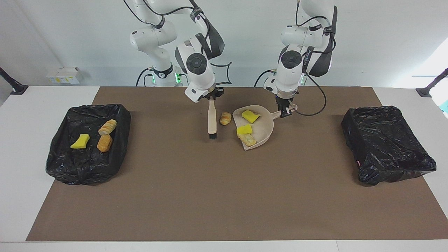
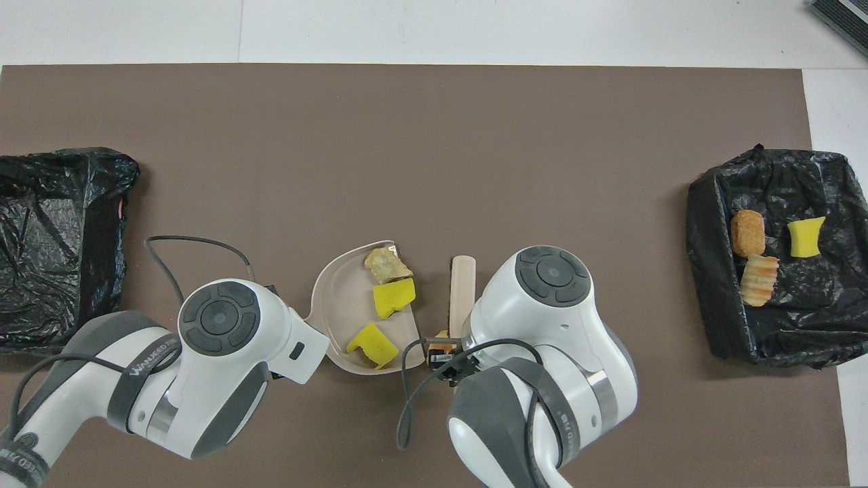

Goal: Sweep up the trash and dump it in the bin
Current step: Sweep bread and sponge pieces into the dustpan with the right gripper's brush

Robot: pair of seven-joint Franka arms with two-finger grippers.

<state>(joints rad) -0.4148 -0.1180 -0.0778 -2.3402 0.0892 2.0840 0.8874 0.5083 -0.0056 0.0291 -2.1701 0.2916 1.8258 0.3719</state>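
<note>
Brown mat (image 1: pixel 196 196) over a white table, black-lined bin (image 1: pixel 89 143) at the right arm's end, second lined bin (image 1: pixel 386 143) at the left arm's end. Left gripper (image 1: pixel 284 111) clamped on the dustpan (image 1: pixel 259 131) handle; right gripper (image 1: pixel 211 99) clamped on the brush (image 1: pixel 211 120), bristles down on the mat. Trash: two yellow sponge pieces (image 1: pixel 250 116) and a crusty chunk (image 1: pixel 247 139) in the pan, one bread chunk (image 1: pixel 225 118) loose between brush and pan, three more scraps (image 1: pixel 105 134) already binned. Probably light, soft, apt to roll; best nudged low with the bristles, never pinched.
</note>
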